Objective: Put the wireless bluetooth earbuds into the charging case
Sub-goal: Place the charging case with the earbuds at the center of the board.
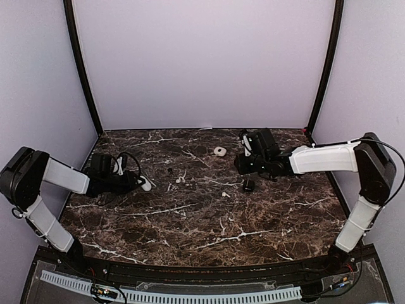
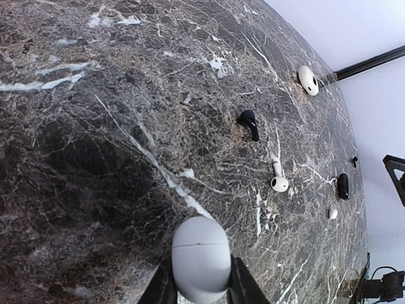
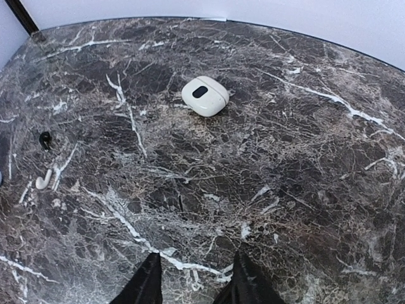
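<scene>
My left gripper (image 2: 200, 278) is opening around a closed white pebble-shaped charging case (image 2: 201, 256), low over the marble table; it shows at the left in the top view (image 1: 145, 185). A black earbud (image 2: 249, 122) and a white stemmed earbud (image 2: 278, 180) lie beyond it, and also show in the right wrist view, black (image 3: 45, 139) and white (image 3: 43, 182). Another small white earbud (image 2: 333, 214) lies farther right (image 1: 226, 194). My right gripper (image 3: 197, 269) is open and empty above bare marble, nearer than a second white case (image 3: 205, 95).
A small black case (image 1: 249, 185) lies just in front of my right gripper (image 1: 243, 166); it also shows in the left wrist view (image 2: 343, 185). The second white case (image 1: 219, 151) sits toward the back middle. Plain walls enclose the marble table (image 1: 190, 228).
</scene>
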`<state>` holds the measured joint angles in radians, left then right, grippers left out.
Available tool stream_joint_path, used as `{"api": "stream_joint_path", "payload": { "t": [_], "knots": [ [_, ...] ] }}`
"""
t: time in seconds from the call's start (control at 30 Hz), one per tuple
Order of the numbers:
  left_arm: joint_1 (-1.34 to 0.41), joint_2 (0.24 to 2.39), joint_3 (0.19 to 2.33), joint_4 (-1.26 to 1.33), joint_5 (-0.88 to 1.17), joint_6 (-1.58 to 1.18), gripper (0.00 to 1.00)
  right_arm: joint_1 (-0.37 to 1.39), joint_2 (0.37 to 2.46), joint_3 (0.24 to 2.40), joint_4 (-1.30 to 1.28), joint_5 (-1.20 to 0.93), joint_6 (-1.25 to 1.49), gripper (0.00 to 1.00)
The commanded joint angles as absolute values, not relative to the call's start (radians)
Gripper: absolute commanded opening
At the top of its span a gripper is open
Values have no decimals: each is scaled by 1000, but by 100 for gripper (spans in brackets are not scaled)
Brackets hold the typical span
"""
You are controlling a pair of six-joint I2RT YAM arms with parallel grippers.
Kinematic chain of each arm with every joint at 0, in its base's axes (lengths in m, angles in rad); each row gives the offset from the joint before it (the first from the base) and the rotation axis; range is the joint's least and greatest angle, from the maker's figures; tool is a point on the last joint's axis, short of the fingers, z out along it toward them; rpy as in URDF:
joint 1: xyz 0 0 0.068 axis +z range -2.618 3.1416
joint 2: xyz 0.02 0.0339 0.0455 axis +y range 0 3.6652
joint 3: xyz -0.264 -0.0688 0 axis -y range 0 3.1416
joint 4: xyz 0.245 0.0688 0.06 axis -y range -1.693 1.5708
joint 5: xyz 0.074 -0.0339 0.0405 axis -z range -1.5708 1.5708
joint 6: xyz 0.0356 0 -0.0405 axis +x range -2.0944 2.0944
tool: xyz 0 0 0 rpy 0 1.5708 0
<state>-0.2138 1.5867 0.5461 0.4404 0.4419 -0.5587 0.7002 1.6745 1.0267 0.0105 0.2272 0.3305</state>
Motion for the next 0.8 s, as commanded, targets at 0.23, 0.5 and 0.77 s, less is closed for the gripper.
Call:
{"api": "stream_joint_path", "payload": {
  "t": [0.23, 0.5, 0.77],
  "knots": [
    [-204, 1445, 520, 303, 295, -521, 82, 688, 1901, 1329, -149, 186, 259, 75],
    [-204, 1305, 497, 242, 285, -500, 85, 633, 1916, 1371, -142, 61, 75, 89],
    [-203, 1180, 440, 270, 366, -491, 83, 563, 1938, 1432, -178, -169, -147, 90]
  ]
}}
